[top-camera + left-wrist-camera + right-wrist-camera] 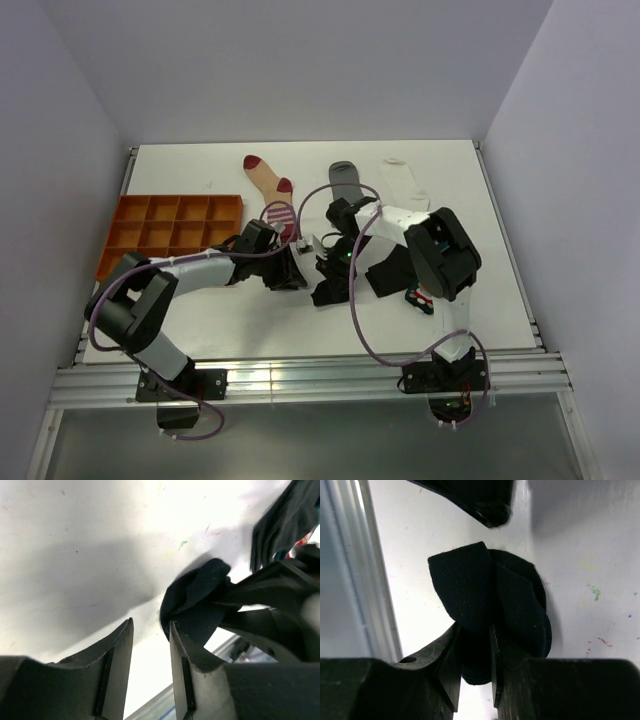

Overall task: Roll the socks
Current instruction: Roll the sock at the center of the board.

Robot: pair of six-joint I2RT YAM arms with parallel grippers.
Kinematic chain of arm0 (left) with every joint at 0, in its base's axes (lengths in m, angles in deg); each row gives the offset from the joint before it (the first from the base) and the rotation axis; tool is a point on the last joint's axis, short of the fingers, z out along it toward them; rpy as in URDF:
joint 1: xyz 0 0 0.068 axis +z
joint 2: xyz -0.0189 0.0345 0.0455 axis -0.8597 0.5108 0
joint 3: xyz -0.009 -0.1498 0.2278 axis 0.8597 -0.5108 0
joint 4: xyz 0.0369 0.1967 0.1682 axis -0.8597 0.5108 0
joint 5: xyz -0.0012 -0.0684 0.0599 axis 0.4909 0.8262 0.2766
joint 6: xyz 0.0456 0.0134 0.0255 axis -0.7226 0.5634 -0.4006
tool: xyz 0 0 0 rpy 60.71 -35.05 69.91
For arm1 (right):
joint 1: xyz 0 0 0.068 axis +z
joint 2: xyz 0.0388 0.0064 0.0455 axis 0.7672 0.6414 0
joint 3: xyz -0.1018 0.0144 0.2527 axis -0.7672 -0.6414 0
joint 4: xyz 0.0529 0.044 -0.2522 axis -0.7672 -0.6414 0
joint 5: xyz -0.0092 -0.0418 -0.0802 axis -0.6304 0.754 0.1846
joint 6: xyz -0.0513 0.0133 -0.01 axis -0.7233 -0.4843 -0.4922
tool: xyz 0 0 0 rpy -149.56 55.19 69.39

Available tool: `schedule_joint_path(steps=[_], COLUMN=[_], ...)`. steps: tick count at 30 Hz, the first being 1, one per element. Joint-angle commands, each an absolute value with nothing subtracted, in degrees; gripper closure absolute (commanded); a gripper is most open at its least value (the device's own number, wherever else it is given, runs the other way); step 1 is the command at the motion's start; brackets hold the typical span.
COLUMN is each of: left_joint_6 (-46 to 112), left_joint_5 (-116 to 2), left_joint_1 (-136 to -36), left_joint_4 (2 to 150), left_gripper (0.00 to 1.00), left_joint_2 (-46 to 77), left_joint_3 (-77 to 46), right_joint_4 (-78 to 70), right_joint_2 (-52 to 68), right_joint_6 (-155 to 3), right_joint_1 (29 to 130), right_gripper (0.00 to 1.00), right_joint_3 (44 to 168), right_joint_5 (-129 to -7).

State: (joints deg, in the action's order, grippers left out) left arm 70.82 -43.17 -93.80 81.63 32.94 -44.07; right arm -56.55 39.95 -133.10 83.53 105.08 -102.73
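Black sock (485, 595) over white table (450, 180), pale walls (300, 70).

Lab robot cell, not a home: white table (200, 325) boxed in by plain pale walls (300, 60) at its left, far and right edges. Aluminium rail (300, 382) along the near edge carries left arm (190, 268) and right arm (445, 255). Purple cables (352, 300) loop loose.

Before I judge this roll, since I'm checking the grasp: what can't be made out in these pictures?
Top view: the right arm covers part of the black sock, hiding its grip.
Top view: the patterned sock lies mostly under the right arm; its design is unreadable.
Left wrist: the left tool stands open; its finger hides any contact with the sock.
Right wrist: the right tool clamps the sock; how deep is lost in shadow.
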Motion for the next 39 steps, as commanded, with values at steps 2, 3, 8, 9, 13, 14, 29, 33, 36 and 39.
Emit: schedule_joint_path(steps=[2,3,8,9,13,14,29,33,36,39], left_joint_6=[68.4,67.3,61.7,60.9,57.3,56.3,50.0,50.9,51.3,52.2], left_joint_5=[-52.5,-54.6,-60.2,-61.3,-62.4,-62.1,-52.5,-50.1,-49.5,-50.6], left_joint_1=[-96.1,-96.7,-101.7,-102.4,-105.2,-105.8,-107.4,-107.4,-107.4,-107.4], left_joint_4=[78.5,78.5,80.0,80.2,80.8,80.3,71.2,68.8,69.2,70.8], left_gripper=[0.58,0.57,0.53,0.52,0.49,0.48,0.45,0.44,0.47,0.54], left_joint_2=[26.5,25.9,24.9,25.3,27.8,28.1,32.6,33.2,34.8,36.5], left_joint_3=[-45.1,-45.1,-42.9,-42.6,-39.9,-39.8,-41.0,-42.4,-41.8,-40.4], right_joint_4=[-67.1,-67.7,-68.4,-68.2,-67.9,-67.4,-67.6,-67.3,-66.9,-66.7], right_joint_2=[46.5,47.3,51.1,51.4,52.4,52.6,55.7,56.2,56.5,56.5], right_joint_6=[-134.3,-133.9,-130.9,-130.6,-129.1,-128.5,-124.5,-123.7,-122.9,-122.4], right_joint_1=[81.7,81.4,80.5,80.5,80.2,80.1,78.8,78.6,78.6,78.4], right_gripper=[0.76,0.76,0.76,0.76,0.76,0.76,0.76,0.76,0.76,0.76], right_joint_3=[109.6,110.3,113.6,113.8,115.1,115.1,117.3,117.6,118.0,118.1], right_joint_5=[-103.7,-103.5,-102.6,-102.5,-101.9,-101.5,-100.6,-100.1,-99.8,-99.8])
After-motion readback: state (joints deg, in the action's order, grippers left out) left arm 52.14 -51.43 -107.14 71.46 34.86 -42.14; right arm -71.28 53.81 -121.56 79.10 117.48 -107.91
